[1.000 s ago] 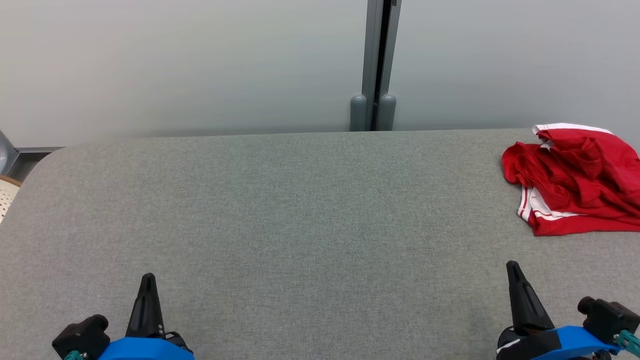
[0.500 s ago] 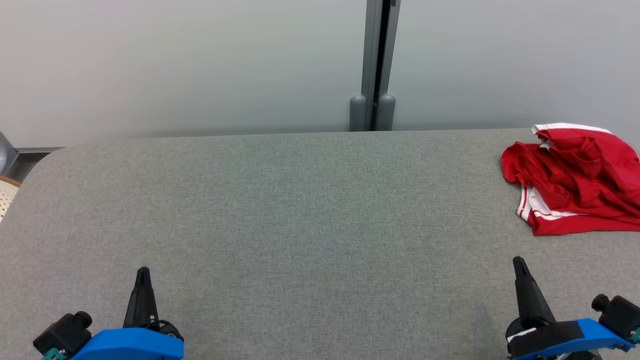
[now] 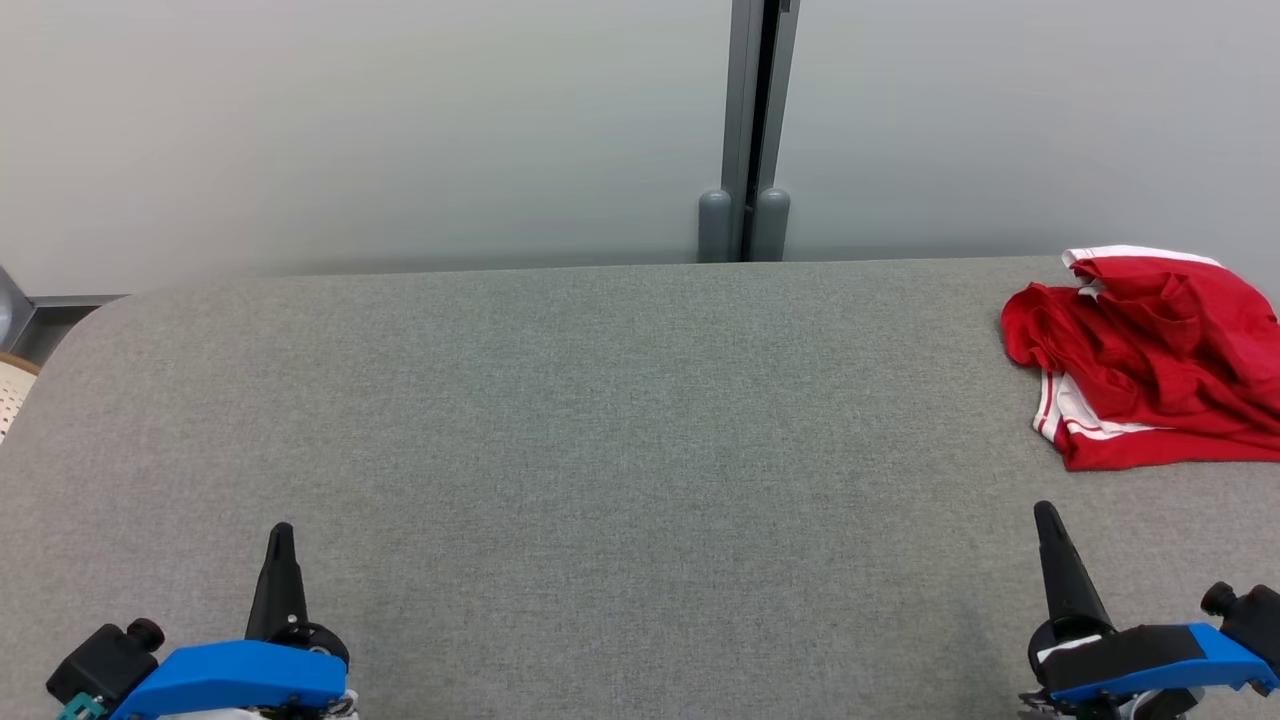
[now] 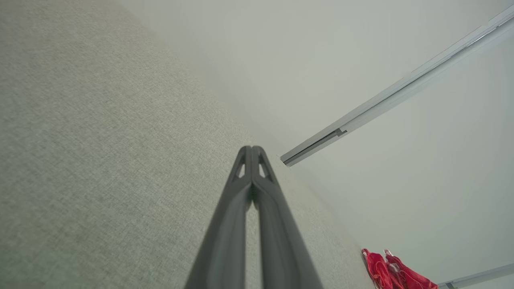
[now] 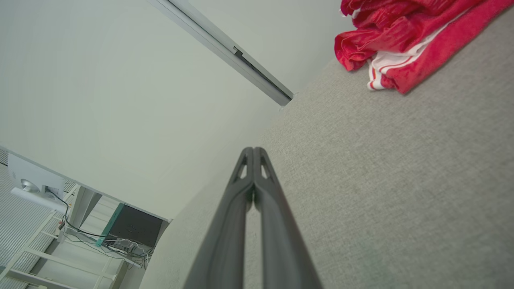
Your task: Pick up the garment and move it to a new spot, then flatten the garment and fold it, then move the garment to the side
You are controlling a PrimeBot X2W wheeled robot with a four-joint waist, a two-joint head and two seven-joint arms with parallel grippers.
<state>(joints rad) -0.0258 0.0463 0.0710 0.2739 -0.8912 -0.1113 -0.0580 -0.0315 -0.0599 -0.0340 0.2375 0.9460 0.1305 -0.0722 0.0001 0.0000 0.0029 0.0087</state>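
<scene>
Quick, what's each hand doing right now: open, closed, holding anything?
Left hand: closed, holding nothing.
Right hand: closed, holding nothing; the red garment lies apart from it.

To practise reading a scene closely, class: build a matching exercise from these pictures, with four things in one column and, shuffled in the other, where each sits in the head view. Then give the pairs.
Things
1. red garment
2. left gripper
3. right gripper
4. grey posts

Places
A. lower right, over the table
B. behind the table's far edge, near the middle
C. far right of the table, crumpled
D. lower left, over the table

Pairs: 1-C, 2-D, 3-A, 4-B
</scene>
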